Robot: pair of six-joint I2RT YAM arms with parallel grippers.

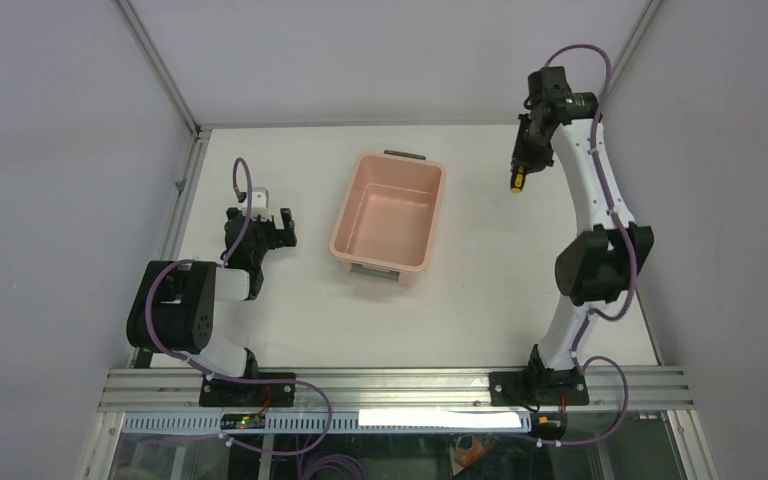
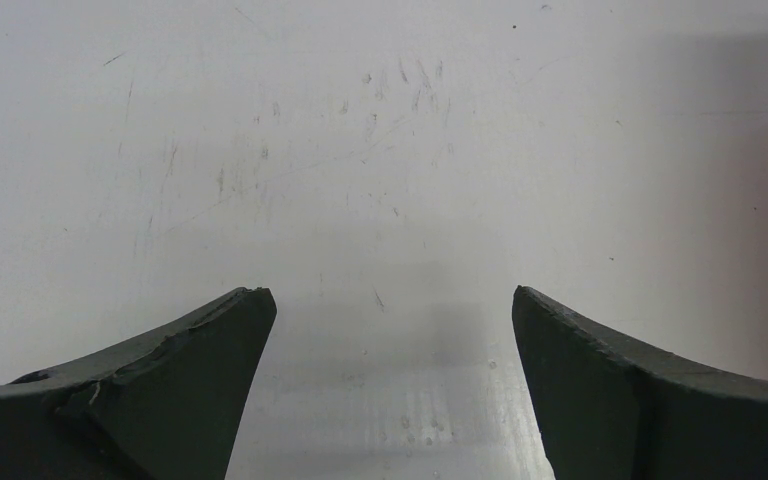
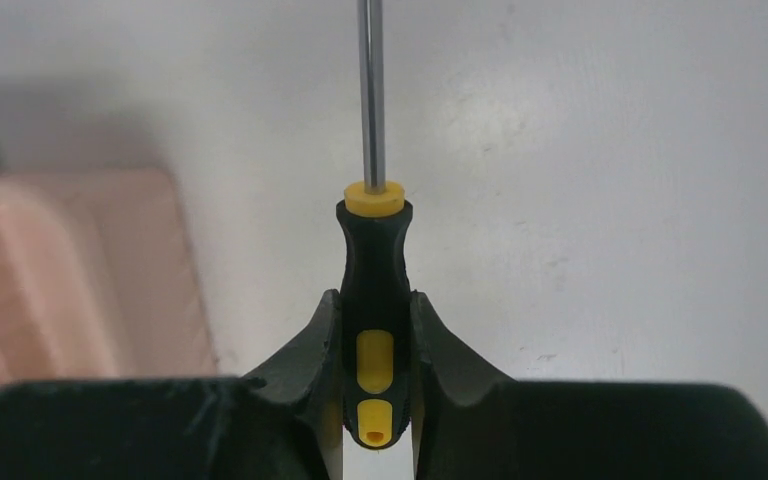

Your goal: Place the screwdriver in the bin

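Right claw (image 1: 520, 165) holds the screwdriver (image 1: 516, 181) at the far right of the table (image 1: 480, 300), well apart from the bin (image 1: 388, 212).

The white table lies open between the two, with nothing showing in the way. The pink bin sits in the middle toward the far side, its mouth wide and its lipped rim the one edge to get over. The left claw (image 1: 272, 225) rests low at the left, spread wide on nothing, clear of the route. The right claw is narrowed onto the black and yellow handle near its butt, with the thin shaft pointing out past the fingertips. The screwdriver looks light and stiff, its ridged handle the sure place to hold and the smooth shaft a slippery one; it appears held clear of the table.
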